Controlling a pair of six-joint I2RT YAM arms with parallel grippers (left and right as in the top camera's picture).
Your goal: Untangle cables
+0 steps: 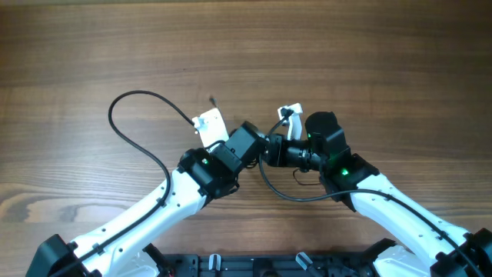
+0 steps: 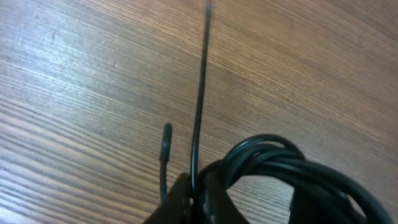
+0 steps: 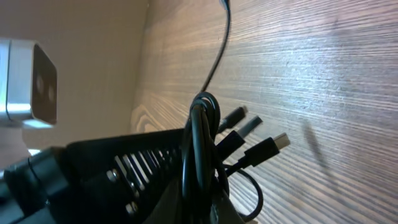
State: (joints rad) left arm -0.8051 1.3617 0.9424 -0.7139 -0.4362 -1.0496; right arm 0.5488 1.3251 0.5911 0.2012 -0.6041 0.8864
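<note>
Currently, pull-apart step: right end effector clamps cable bundle, left end effector pinches single cord; next, probably a leftward draw.

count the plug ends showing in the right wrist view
3 plug ends: upper, middle, lower, fanned out side by side next to the bunched cables. More may be hidden in the bunch.

Your left arm and right arm reach from the near edge of the table toward its middle, wrists nearly touching there. Your left gripper pinches one cord of the cables; your right gripper clamps the bundle.
</note>
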